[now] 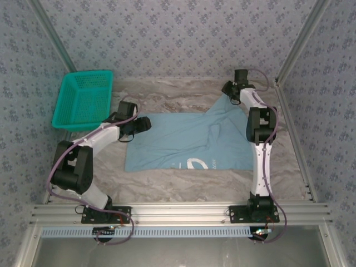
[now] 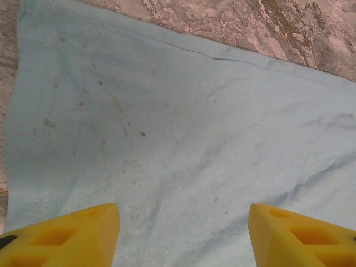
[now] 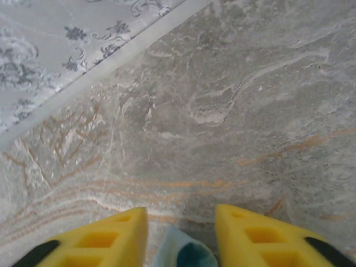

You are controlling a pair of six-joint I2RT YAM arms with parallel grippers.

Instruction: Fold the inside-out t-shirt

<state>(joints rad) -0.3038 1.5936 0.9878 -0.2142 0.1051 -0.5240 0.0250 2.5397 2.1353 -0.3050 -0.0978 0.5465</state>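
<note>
Light blue inside-out t-shirt [image 1: 183,142] lies spread across the middle of the marbled table [image 1: 178,183], white print toward the near edge. Its far right corner is drawn to the right gripper [image 3: 182,217], whose jaws are closing around a fold of the cloth. Over the shirt's left end the left gripper [image 2: 183,217] hovers, jaws apart with nothing between; a teal basket [image 1: 83,100] sits at the far left corner.

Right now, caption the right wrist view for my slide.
Right tool straddles a bunched fold of light blue cotton t-shirt over grey marbled tabletop.
</note>
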